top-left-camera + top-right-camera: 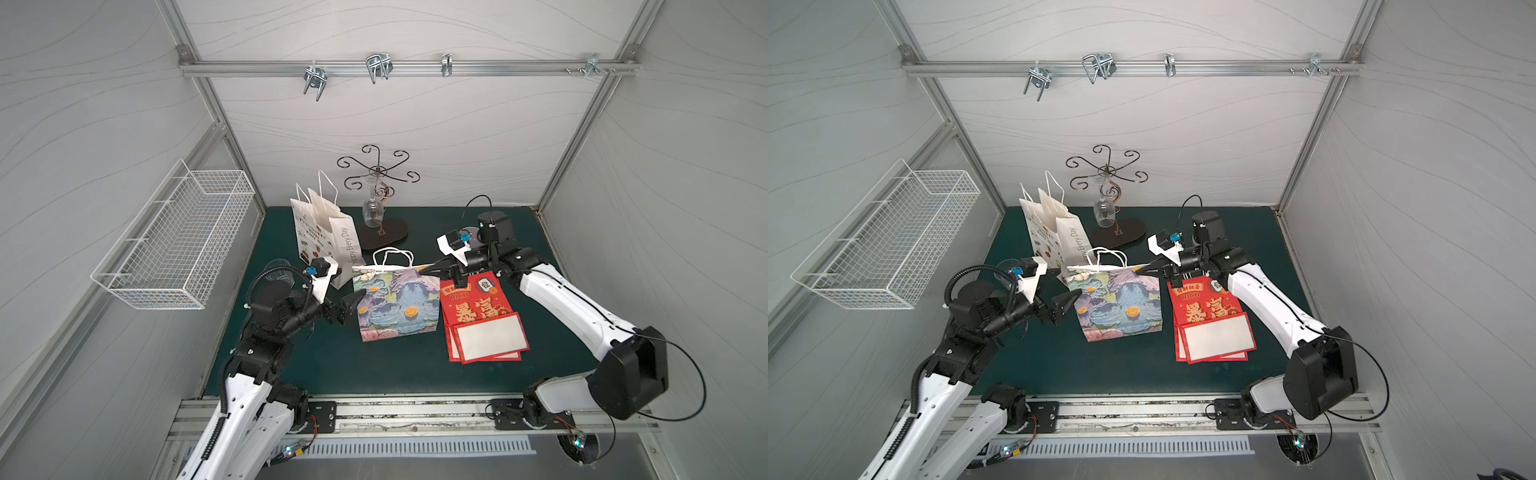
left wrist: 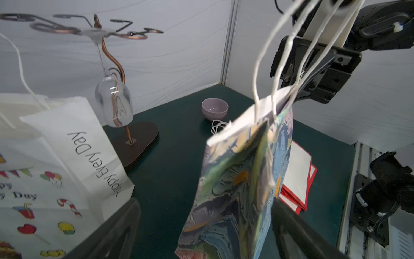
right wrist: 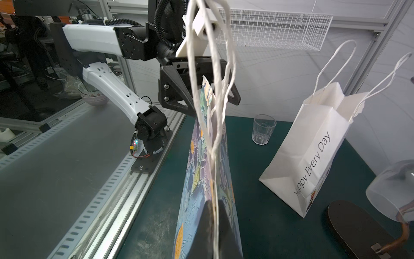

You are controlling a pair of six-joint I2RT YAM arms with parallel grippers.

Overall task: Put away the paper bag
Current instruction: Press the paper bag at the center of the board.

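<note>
The paper bag [image 1: 399, 307] [image 1: 1121, 303], printed with blue and purple flowers and fitted with white string handles, hangs upright over the green mat. My right gripper [image 1: 424, 269] [image 1: 1140, 270] [image 3: 216, 224] is shut on its top edge at the right corner. My left gripper [image 1: 348, 308] [image 1: 1065, 305] [image 2: 206, 235] is open at the bag's left edge. In the left wrist view the bag [image 2: 242, 179] stands between the spread fingers and close to one of them. The handles rise loose above the bag [image 3: 201, 179].
One white bag stands behind the left arm. Flat red bags [image 1: 478, 320] lie on the right of the mat. A wine-glass rack [image 1: 378, 199], a purple bowl [image 2: 214, 108] and a tumbler [image 3: 263, 130] are nearby. A wire basket [image 1: 174, 245] hangs left; hooks [image 1: 378, 66] line the rear rail.
</note>
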